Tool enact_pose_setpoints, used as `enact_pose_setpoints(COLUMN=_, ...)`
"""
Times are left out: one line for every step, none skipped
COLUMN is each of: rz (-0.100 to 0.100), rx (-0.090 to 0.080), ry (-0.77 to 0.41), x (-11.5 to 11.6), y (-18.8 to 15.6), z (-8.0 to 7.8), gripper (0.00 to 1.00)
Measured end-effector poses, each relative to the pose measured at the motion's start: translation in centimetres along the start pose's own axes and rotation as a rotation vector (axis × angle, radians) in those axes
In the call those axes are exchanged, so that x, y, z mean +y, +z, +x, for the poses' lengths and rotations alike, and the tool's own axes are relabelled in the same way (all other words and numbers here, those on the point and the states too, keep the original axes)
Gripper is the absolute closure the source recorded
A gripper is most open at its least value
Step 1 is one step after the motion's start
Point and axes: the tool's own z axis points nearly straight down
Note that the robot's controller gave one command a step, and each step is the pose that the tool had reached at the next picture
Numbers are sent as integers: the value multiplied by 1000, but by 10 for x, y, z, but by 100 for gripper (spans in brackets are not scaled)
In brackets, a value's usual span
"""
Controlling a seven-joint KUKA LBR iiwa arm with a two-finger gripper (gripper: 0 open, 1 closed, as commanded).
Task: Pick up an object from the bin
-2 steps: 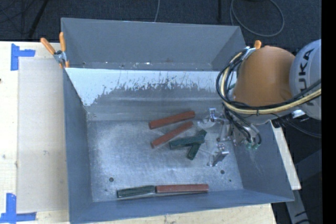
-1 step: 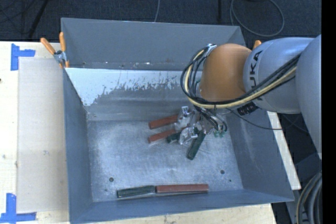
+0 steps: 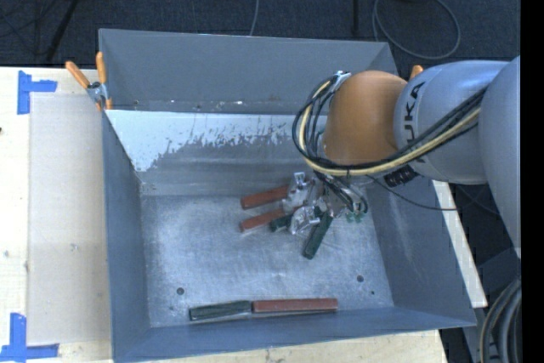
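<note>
Dark, perhaps green, stick lies beside brown sticks.

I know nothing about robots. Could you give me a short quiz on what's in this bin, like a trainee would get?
1. True or false: the long dark-and-brown bar lies right beside the gripper.
2. The arm reaches into the bin from the view's: A left, B right, C bottom.
3. What colour are the two handle-like pieces just left of the gripper?

Key: 1 false, it lies apart, along the bin's near wall. 2 B. 3 reddish brown.
</note>
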Motion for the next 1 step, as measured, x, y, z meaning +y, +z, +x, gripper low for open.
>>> enact_pose_setpoints(rz=-2, rx=7, ry=-50, x=10, y=-154, z=-3, gripper=100)
